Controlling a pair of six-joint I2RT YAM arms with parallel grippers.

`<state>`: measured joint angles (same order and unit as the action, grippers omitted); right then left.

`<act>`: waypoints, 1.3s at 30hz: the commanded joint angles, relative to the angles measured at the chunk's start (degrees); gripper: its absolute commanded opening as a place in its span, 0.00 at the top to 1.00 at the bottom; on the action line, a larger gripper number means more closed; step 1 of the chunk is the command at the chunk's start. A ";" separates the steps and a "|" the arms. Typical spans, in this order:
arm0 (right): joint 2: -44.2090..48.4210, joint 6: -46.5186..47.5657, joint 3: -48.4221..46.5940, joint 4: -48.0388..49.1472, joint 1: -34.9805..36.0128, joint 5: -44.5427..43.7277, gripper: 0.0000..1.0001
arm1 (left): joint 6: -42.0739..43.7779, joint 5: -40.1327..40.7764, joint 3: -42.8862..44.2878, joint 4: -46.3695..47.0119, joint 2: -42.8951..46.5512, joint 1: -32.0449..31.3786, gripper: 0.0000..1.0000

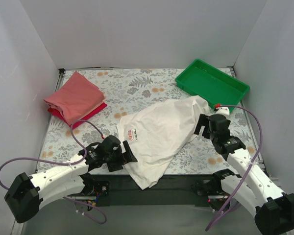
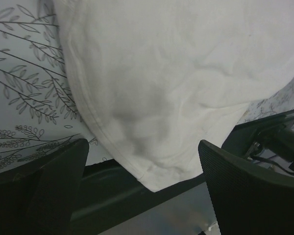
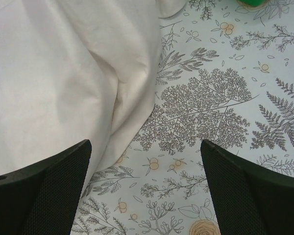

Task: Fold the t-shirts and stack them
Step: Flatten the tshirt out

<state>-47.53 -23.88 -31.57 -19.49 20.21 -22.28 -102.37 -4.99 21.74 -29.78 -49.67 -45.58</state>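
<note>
A robot lab cell: bare white partition walls (image 1: 152,34) enclosing a fern-printed table (image 1: 137,85).

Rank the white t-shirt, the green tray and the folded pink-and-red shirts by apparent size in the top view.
1. cream-white t-shirt: clearly largest, lying spread out.
2. green tray and folded salmon-pink and red t-shirts: they look about alike, so no ranking between them.

Left end effector (image 1: 125,156) and right end effector (image 1: 202,126) both hover low, jaws apart.
</note>
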 commanded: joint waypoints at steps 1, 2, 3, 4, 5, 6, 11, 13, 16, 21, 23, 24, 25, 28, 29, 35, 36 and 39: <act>4.36 -3.19 2.74 2.61 0.01 -0.57 0.02 | -2.31 -1.68 -0.47 -1.42 -2.79 -3.98 0.06; 4.90 -3.28 3.61 2.70 0.01 -0.22 0.02 | -2.66 -1.77 -0.21 -1.42 -3.32 -6.51 0.07; 5.42 -3.11 3.80 2.70 -0.08 -0.04 0.02 | -3.18 -1.43 0.06 -1.42 -3.68 -8.02 0.07; 6.04 -3.10 4.15 2.70 -0.08 0.05 0.02 | -4.58 -1.07 0.32 -1.42 -3.94 -9.34 0.08; 6.22 -3.02 4.32 2.70 -0.08 -0.04 0.02 | -5.12 -0.72 0.41 -1.42 -4.55 -10.74 0.09; 6.39 -3.02 4.59 2.70 -0.08 -0.13 0.02 | -5.73 -0.54 0.50 -1.25 -5.08 -13.02 0.11; 6.92 -2.58 4.85 2.70 -0.08 -0.04 0.02 | -8.64 2.00 1.47 -1.60 -9.29 -16.38 0.18; 7.01 -2.40 5.12 2.70 -0.17 -0.30 0.02 | -8.81 2.01 1.82 0.15 -10.53 -16.73 0.22; 7.01 -2.22 5.38 2.70 -0.17 -0.30 0.02 | -8.46 2.35 3.39 1.83 -13.78 -18.31 0.29; 7.10 -2.14 5.56 2.87 -0.17 -0.48 0.02 | -6.45 2.10 6.12 5.69 -19.22 -21.47 0.43; 7.27 -2.05 5.73 3.05 -0.25 -0.22 0.02 | -6.00 1.65 6.73 7.28 -20.72 -21.83 0.71; 7.45 -1.88 5.73 2.96 -0.17 -0.13 0.02 | -5.65 1.83 7.52 7.19 -21.17 -22.09 0.84; 7.71 -1.87 5.91 3.05 -0.25 -0.22 0.02 | -5.48 2.27 7.88 7.19 -20.91 -22.18 1.00; 8.24 -1.52 6.26 3.05 -0.26 0.31 0.02 | -4.86 4.28 8.84 6.23 -18.46 -22.27 1.00; 8.24 -1.35 6.26 3.05 -0.26 0.75 0.02 | -5.03 6.21 9.72 4.75 -16.79 -22.27 1.00; 8.07 -0.29 6.44 2.96 -0.26 3.73 0.02 | -6.44 26.06 18.34 -7.56 -10.28 -21.75 1.00; 8.07 -0.20 6.44 2.96 -0.17 4.09 0.02 | -6.79 29.22 21.13 -8.97 -9.49 -21.31 1.00; 8.15 -0.03 6.61 2.61 -0.26 5.84 0.03 | -4.70 36.18 25.44 -12.05 -8.87 -17.36 1.00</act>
<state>-39.94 -24.84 -25.36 -18.72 20.21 -18.61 -108.22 16.75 41.98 -35.79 -60.49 -66.17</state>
